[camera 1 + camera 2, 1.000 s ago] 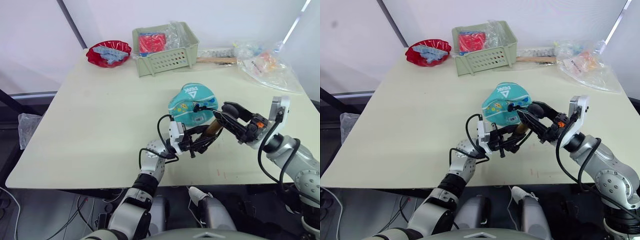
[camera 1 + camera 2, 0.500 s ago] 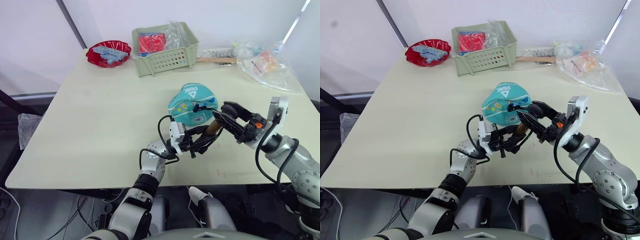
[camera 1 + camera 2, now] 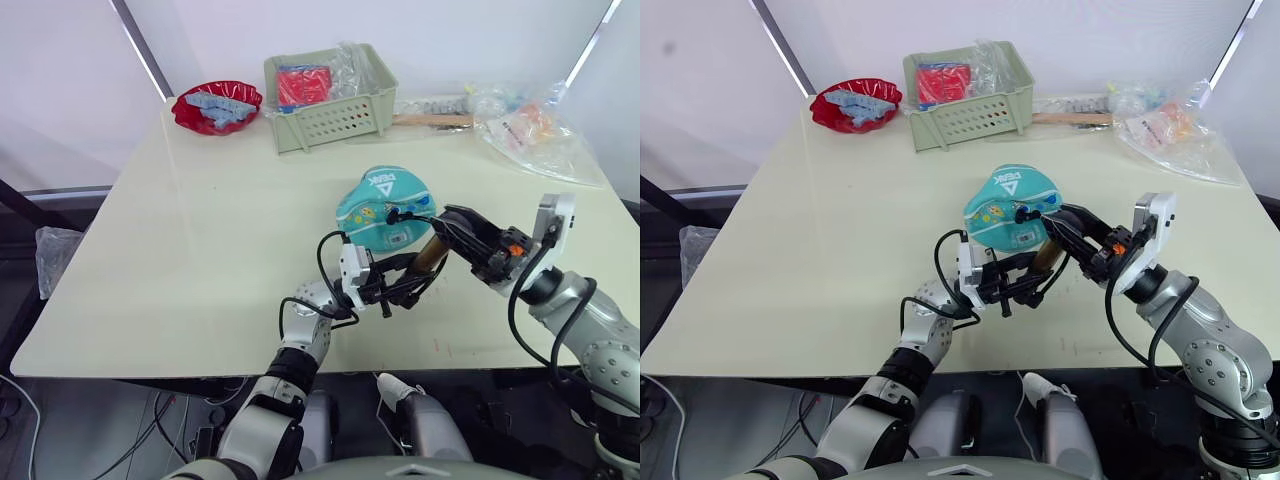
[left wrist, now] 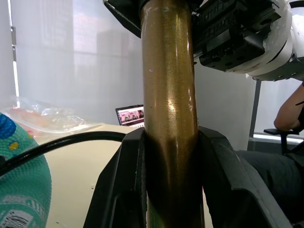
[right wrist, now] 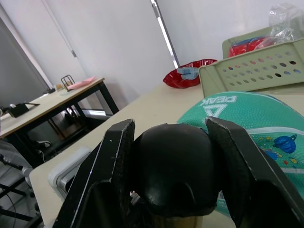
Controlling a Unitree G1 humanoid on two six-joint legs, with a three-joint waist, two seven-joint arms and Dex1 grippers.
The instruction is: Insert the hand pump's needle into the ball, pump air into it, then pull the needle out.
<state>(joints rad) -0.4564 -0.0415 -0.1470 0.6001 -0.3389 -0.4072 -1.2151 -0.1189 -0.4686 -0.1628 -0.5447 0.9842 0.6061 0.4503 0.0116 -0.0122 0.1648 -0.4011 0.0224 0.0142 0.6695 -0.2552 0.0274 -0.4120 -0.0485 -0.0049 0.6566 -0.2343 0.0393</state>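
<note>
The pale desk (image 3: 200, 250) carries all the things. At its far edge a green perforated basket (image 3: 328, 98) with red packets inside is seen, a red bowl (image 3: 216, 106) with pale blue pieces stands to its left, and clear plastic bags (image 3: 535, 130) lie at the far right.

Near the middle of the desk, towards the robot, the teal ball (image 3: 385, 208) is resting; its white triangle logo faces up and a white label patch is seen on its near side.

Just in front of the ball the hand pump (image 3: 430, 255) is held tilted between both arms. Its brass cylinder is clamped by the left claw (image 4: 167, 156), whose two black fingers are pressed against both sides of the tube. The black handle at the top of the pump is gripped by the right claw (image 5: 171, 161), with one finger on each side of it.

The thin black hose (image 3: 410, 214) is curved from the pump up to the near side of the ball, and its end fitting is touching the ball's surface. The needle itself is too small to be made out.
</note>
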